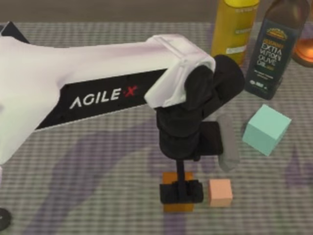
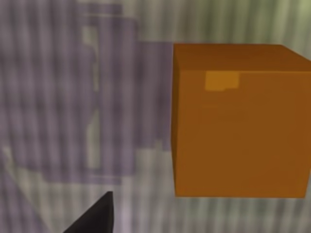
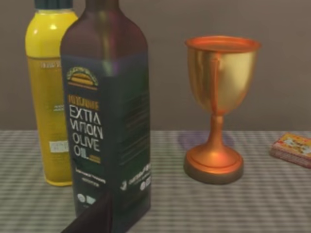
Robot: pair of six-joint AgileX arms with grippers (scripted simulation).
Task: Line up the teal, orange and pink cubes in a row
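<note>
Left gripper point(image 1: 181, 192): my left arm reaches in from the table's left side, its gripper directly over the orange cube point(image 1: 177, 192) at about 6 o'clock on the table. I cannot tell whether the fingers are apart or together; from above the gripper hides most of the cube, and the left wrist view shows only one dark fingertip point(image 2: 97, 216) at the frame's edge, clear of the cube.
Orange cube: sits flat on the checked cloth point(image 1: 88, 186), only its near and far edges showing past the gripper.
Pink cube point(image 1: 220, 192): just beside the orange cube at its 3 o'clock, a narrow gap between them, edges roughly parallel.
Teal cube point(image 1: 266, 129): well apart from the pair, off at about 2 o'clock from them, turned at an angle.
Right arm: not seen in the top view; its wrist camera faces the olive oil bottle point(image 3: 104, 116), a yellow bottle point(image 3: 51, 92) and a copper goblet point(image 3: 221, 102) at the 1 to 2 o'clock corner.
Step in hand: I judge orange and pink to be paired already, with the gripper at the orange cube.
Next move: the teal cube has yet to join; it needs squaring up and setting in line with the pair, without nudging the small pink one.
</note>
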